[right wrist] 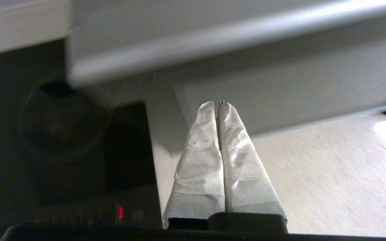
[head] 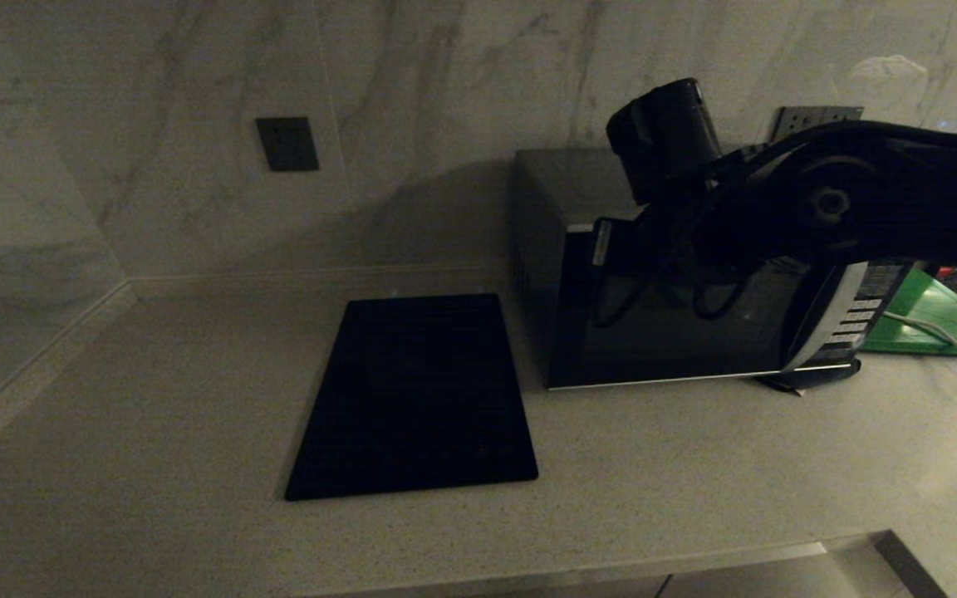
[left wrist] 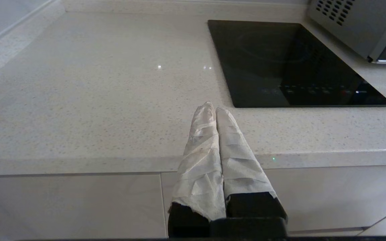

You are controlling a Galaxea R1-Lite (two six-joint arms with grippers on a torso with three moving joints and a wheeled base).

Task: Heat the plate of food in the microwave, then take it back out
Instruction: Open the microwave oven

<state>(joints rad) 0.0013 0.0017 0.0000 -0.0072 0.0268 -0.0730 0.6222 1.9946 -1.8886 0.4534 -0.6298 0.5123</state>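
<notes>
In the head view's upper right, the right gripper (right wrist: 217, 106), fingers together and empty, hangs before the microwave (head: 678, 332) door. The left gripper (left wrist: 212, 110), also pressed together, sits well apart at the worktop (left wrist: 95, 100) edge.

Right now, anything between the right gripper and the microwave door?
Nothing visible. The right gripper, fingers shut and empty, sits just in front of the microwave near the closed door's left edge; the wrist view shows no object between them. The plate of food isn't in view. The left gripper hangs shut off the counter's edge.
</notes>
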